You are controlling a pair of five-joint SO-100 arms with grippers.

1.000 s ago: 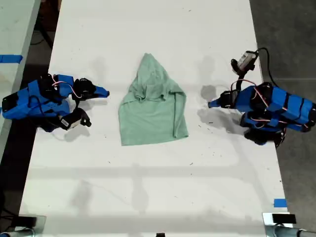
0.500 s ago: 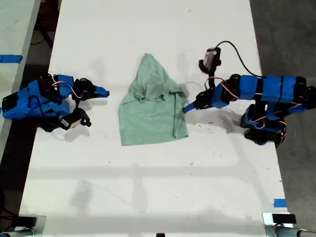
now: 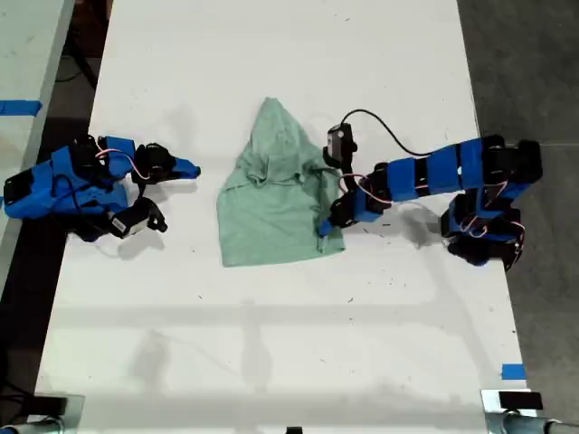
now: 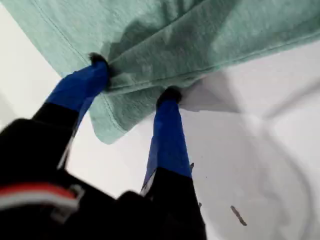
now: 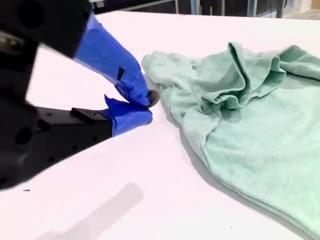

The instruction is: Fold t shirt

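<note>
Since my first gripper (image 4: 132, 82), jaws parted, straddles the wrinkled pale mint-green cloth t shirt (image 3: 276, 194) hem at the shirt's 4 o'clock on the white bench (image 3: 271, 344), it risks pinching one layer only; my second gripper (image 5: 145, 107), jaws nearly closed, holds nothing.

A white table (image 3: 271, 344) — blue tape (image 3: 513, 372) (small piece) at the exterior view's lower right.

Small pale mint-green cloth t shirt (image 3: 276, 194) lying mid-table (image 3: 271, 344). At its edge toward the exterior view's right, my first gripper (image 3: 324, 226), tips on the hem. Well apart, toward the exterior view's left, my second gripper (image 3: 190, 169), off the cloth.
</note>
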